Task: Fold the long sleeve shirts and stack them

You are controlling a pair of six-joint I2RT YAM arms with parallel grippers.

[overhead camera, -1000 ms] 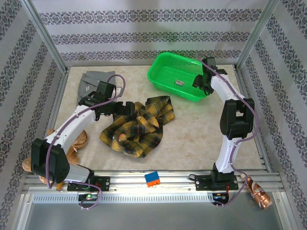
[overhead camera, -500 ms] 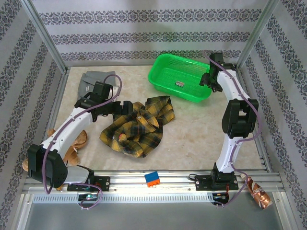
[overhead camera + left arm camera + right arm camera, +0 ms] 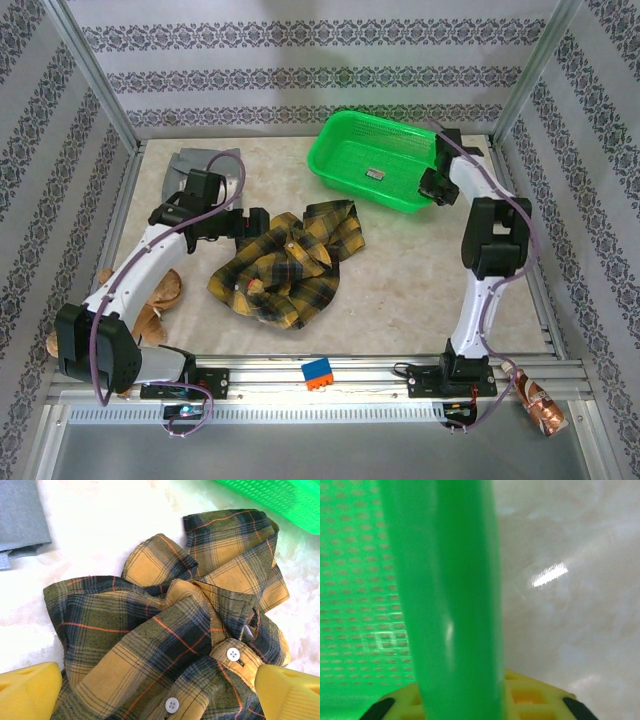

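- Grey collared shirt [image 3: 181, 166] lies in the upper left of the top view, at the far-left corner of the pale tabletop [image 3: 420, 270]. The left arm crosses over part of it. In the left wrist view one corner of it [image 3: 20, 515] shows at the upper left, apart from the plaid cloth.
- Brown plush toy [image 3: 160, 296] sits at the left edge, lower down, partly under the left arm.
- Left gripper [image 3: 257, 224] is at the upper-left edge of the plaid shirt. Its yellow fingers [image 3: 30, 692] stand as wide apart as they go, one at each lower corner of the wrist view, and they grasp nothing. Whether they touch the cloth I cannot tell.
- Yellow-and-black plaid flannel shirt [image 3: 290, 265] lies crumpled left of centre, unfolded and well apart from the grey one. The wrist view shows its collar, two white buttons and thin red lines [image 3: 165, 630] between the spread fingers.
- Blue-and-orange block [image 3: 318, 373] rests on the near rail, bottom centre.
- Green basket [image 3: 400, 200] stands upper right of centre, with a small dark object [image 3: 375, 174] inside, too small to identify.
- Right gripper [image 3: 432, 186] is at the basket's right rim. In the right wrist view the rim [image 3: 450, 605] runs straight up the frame, and the yellow fingers [image 3: 535, 697] sit tight against it on both sides, clamped onto it.
- Coppery crumpled wrapper [image 3: 540, 400] lies at the lower right, off the tabletop.
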